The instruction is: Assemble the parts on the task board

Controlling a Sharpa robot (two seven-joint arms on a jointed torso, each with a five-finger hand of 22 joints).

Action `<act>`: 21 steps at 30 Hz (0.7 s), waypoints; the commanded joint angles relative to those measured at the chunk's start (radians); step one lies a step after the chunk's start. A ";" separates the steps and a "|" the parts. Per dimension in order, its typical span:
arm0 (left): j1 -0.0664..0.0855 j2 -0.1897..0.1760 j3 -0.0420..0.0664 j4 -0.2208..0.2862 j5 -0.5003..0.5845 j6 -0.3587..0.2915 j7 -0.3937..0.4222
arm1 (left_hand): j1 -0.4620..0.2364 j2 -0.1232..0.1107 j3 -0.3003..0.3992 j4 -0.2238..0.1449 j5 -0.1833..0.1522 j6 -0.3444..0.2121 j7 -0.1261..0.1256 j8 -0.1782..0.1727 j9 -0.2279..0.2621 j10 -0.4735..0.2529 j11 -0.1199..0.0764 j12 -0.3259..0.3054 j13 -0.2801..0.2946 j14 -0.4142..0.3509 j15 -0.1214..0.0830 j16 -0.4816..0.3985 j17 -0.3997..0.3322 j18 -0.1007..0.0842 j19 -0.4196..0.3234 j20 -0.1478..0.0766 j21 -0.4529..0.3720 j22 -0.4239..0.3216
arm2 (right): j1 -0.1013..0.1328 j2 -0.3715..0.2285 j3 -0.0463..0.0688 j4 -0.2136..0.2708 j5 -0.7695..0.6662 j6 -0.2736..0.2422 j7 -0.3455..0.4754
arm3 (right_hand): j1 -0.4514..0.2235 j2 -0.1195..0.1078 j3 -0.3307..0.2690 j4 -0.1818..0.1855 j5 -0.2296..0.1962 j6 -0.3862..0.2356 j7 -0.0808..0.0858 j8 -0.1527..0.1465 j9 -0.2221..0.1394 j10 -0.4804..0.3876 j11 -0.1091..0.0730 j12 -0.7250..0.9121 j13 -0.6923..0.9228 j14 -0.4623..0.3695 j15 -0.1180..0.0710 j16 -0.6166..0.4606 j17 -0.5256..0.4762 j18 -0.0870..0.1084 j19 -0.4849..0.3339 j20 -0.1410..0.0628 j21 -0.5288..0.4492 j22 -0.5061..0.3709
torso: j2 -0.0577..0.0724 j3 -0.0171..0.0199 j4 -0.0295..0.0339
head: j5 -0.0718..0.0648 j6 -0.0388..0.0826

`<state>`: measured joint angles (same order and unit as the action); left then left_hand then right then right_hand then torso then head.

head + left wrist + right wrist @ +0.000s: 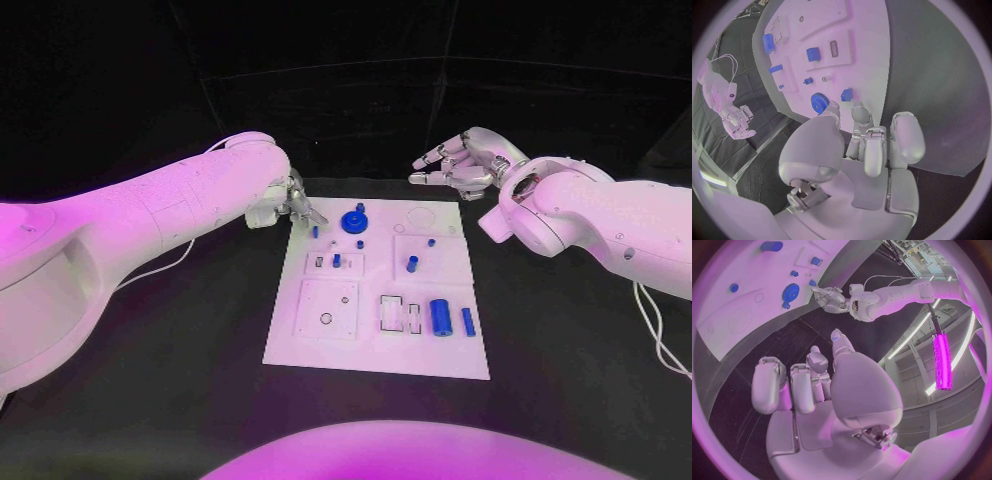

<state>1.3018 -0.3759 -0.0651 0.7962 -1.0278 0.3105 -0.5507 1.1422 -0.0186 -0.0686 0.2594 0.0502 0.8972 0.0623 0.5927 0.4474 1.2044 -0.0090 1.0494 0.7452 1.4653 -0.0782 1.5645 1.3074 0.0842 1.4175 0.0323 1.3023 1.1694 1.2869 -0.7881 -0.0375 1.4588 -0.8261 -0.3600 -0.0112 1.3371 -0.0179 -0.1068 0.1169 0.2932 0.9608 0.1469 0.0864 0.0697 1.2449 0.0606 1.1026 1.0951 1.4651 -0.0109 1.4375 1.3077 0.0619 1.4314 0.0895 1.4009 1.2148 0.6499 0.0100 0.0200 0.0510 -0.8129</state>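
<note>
Left hand closes in on a small blue peg at the far-left corner of the white rectangular task board [378, 345].

The silver left hand [293, 209] hovers at that corner, fingers parted, grasping nothing; the upright small blue peg [315, 231] stands just beside them, a blue toothed gear [355, 222] close by. The likely next move is a pinch on the peg without nudging the gear. The silver right hand [454, 162] waits beyond the board's far edge, fingers curled loosely, empty.

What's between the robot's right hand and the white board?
Just bare black table, seen in the head view: the right hand hangs beyond the task board's far corner, touching nothing.
</note>
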 commanded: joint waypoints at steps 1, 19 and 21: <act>0.001 0.002 0.000 -0.001 -0.016 0.024 0.012 | 0.008 0.007 -0.007 0.002 -0.002 0.007 0.000 0.001 -0.002 0.009 -0.002 0.005 0.000 0.104 0.003 0.003 0.256 -0.002 0.003 0.002 0.006 0.002 | 0.002 0.002 0.001 0.001 -0.002 0.005 0.009 | -0.005 0.003 -0.007 -0.002 0.003 0.002 0.001 0.004 -0.002 -0.003 0.000 -0.002 -0.002 0.053 -0.007 -0.006 0.023 0.009 -0.006 -0.003 -0.006 -0.001 | 0.000 0.0008 0.0008 | 0.001 -0.001; -0.001 0.002 0.000 0.015 -0.016 0.036 0.017 | 0.051 0.034 0.002 -0.018 -0.002 0.021 -0.003 -0.006 -0.014 0.011 -0.005 0.004 -0.004 0.104 0.001 0.003 0.257 -0.003 0.004 -0.001 0.007 0.006 | 0.002 0.001 0.001 0.001 -0.002 0.005 0.008 | -0.005 0.003 -0.007 -0.002 0.003 0.002 0.001 0.004 -0.002 -0.003 0.000 -0.002 -0.002 0.053 -0.007 -0.006 0.023 0.009 -0.006 -0.003 -0.006 -0.001 | 0.000 0.0003 0.0002 | 0.003 -0.003; -0.001 0.002 0.000 0.014 -0.016 0.037 0.016 | 0.055 0.037 0.004 -0.020 -0.002 0.022 -0.003 -0.007 -0.015 0.011 -0.005 0.004 -0.004 0.104 0.000 0.003 0.257 -0.003 0.004 -0.001 0.007 0.006 | 0.002 0.001 0.001 0.001 -0.002 0.005 0.008 | -0.004 0.004 -0.007 -0.002 0.006 0.002 0.001 0.004 -0.002 -0.003 0.000 -0.002 -0.002 0.053 -0.007 -0.007 0.023 0.009 -0.006 -0.003 -0.007 -0.002 | -0.001 0.0009 0.0003 | 0.003 -0.003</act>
<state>1.2994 -0.3743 -0.0655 0.8099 -1.0369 0.3328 -0.5414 1.1886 0.0193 -0.0643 0.2438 0.0502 0.9151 0.0588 0.5888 0.4334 1.2079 -0.0125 1.0494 0.7417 1.4652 -0.0783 1.5645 1.3074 0.0841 1.4174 0.0323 1.3063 1.1741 1.2869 -0.7874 -0.0376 1.4583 -0.8261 -0.3593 -0.0108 1.3371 -0.0180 -0.1095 0.1142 0.2932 0.9608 0.1470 0.0863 0.0697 1.2450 0.0606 1.1026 1.0945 1.4651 -0.0109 1.4375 1.3075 0.0620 1.4314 0.0895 1.3975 1.2145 0.6495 0.0107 0.0206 0.0538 -0.8153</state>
